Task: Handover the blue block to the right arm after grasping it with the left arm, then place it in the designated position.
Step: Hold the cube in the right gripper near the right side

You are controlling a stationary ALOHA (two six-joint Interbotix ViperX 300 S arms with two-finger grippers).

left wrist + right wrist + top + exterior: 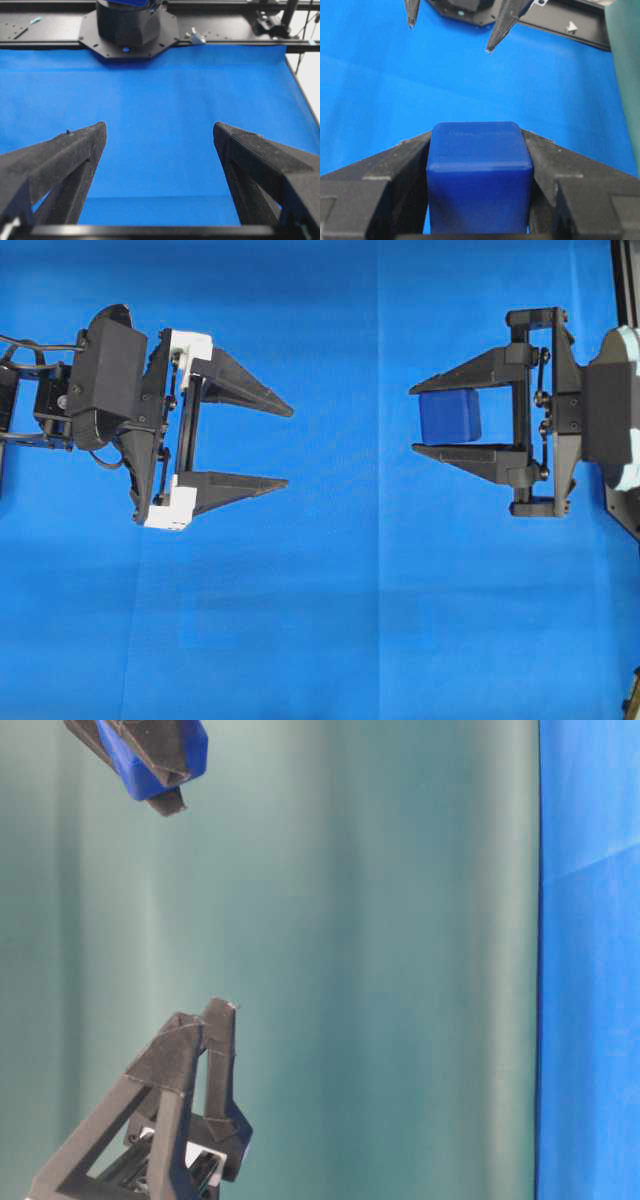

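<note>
The blue cloth [330, 620] covers the whole work surface, and nothing lies on it; no marked target spot shows in any view, so where the block should go cannot be told from here.

The left arm [100, 380] sits on the left of the overhead view with its gripper [285, 445] spread wide and empty, fingers pointing toward the middle. The left wrist view confirms this: only bare cloth between its two fingers.

The right arm [600, 410] sits on the right, well apart from the left one. Its gripper [413, 421] is clamped on the blue block [449, 416], one finger against each side face. The right wrist view shows the block held between the fingertips, and the table-level view shows it held up in the air, clear of the cloth.

By this layout, the pickup and the handover look finished: the block is in the right gripper alone, and the left one has let go. What is left is the placing, that is, carrying the block to its spot, lowering it and releasing it.

The block itself is a small dark-blue cube with rounded edges and corners, smooth and matte, darker than the cloth. It sits square in the grip, not visibly tilted.
</note>
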